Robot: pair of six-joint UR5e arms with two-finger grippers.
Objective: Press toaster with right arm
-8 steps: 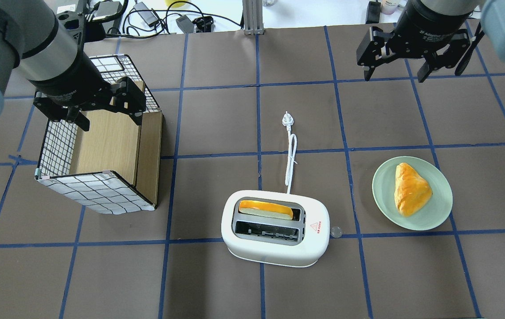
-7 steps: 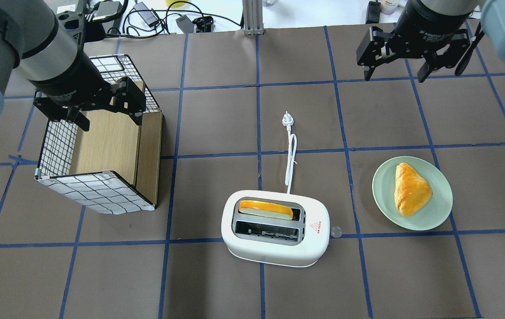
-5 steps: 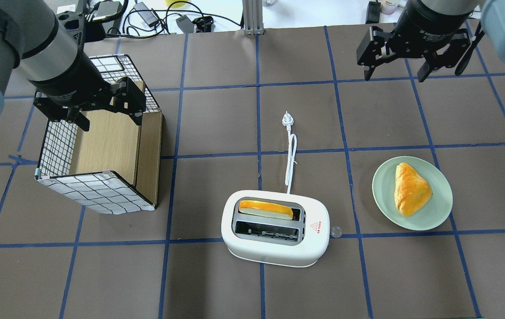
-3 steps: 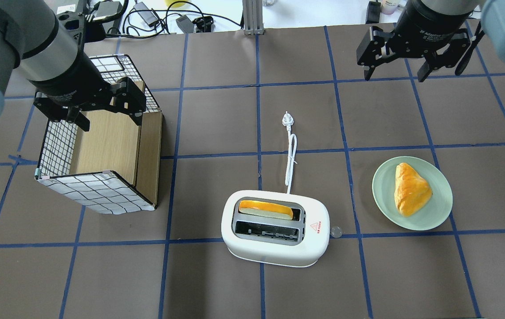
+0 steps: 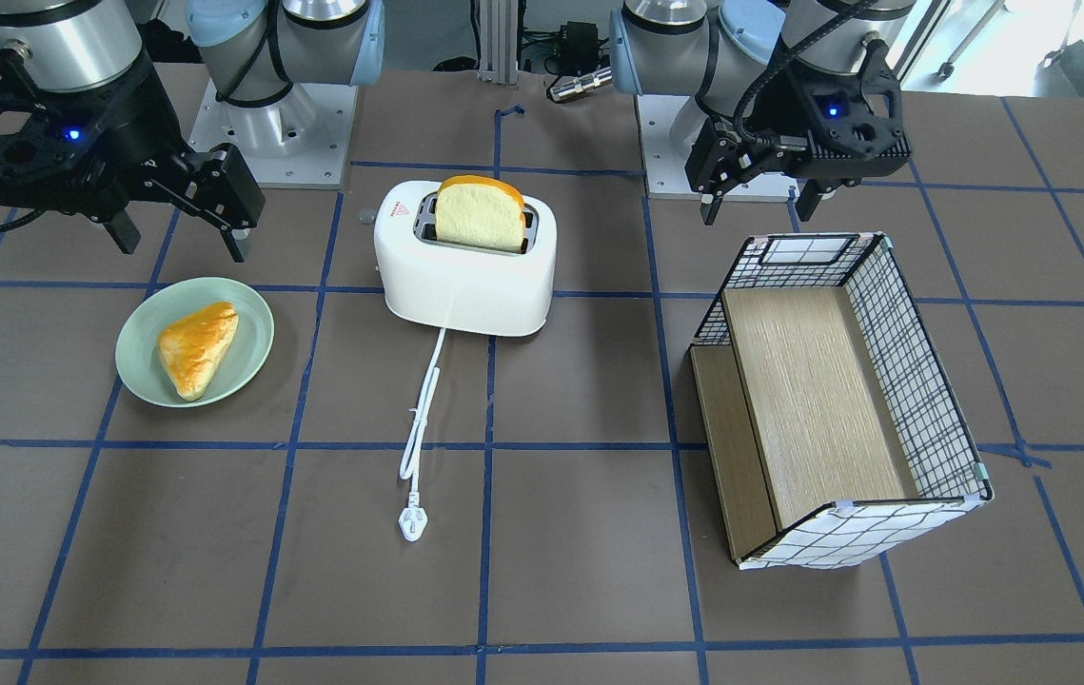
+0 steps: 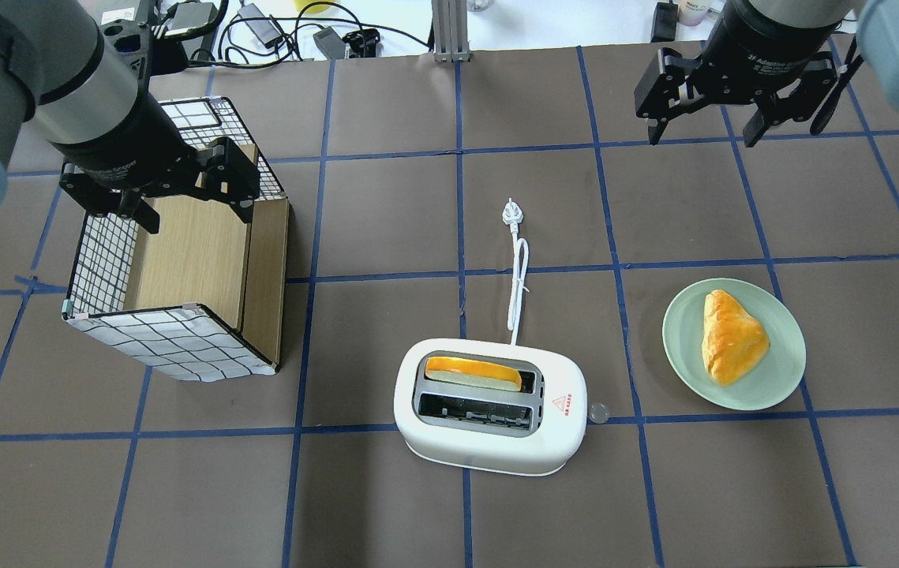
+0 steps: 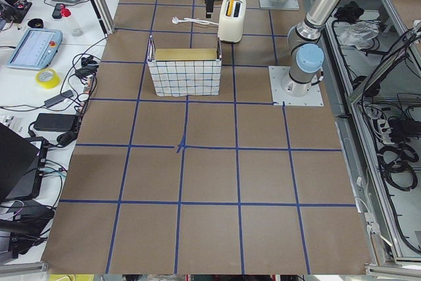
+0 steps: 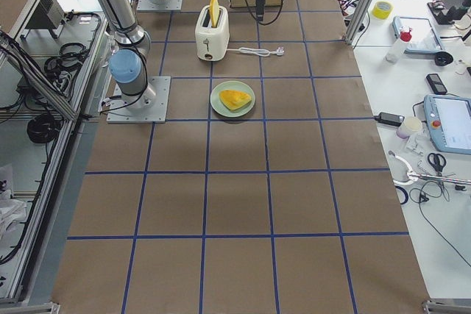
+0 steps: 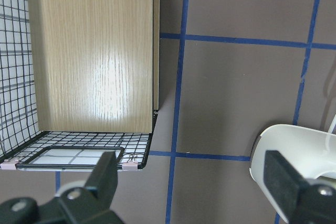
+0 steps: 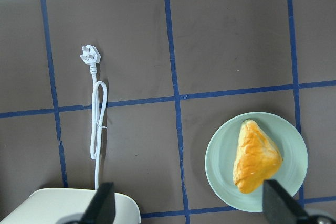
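Still idling, holding the right pincer (image 6: 700, 138) wide open and empty above the counter (image 6: 386, 221), well apart from the toaster (image 6: 488, 442) sitting between plate (image 6: 686, 355) and basket (image 6: 165, 339). Showing no shift lately, so not yet starting the press.

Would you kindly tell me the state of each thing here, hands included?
Toaster: unplugged, one slot filled, the other empty.
Bread slice: standing up out of its slot.
Plug: lying loose, connected to nothing.
Plate: holding a pastry.
Wire basket: nothing visible inside.
Right hand: open, empty.
Left hand: open, empty.
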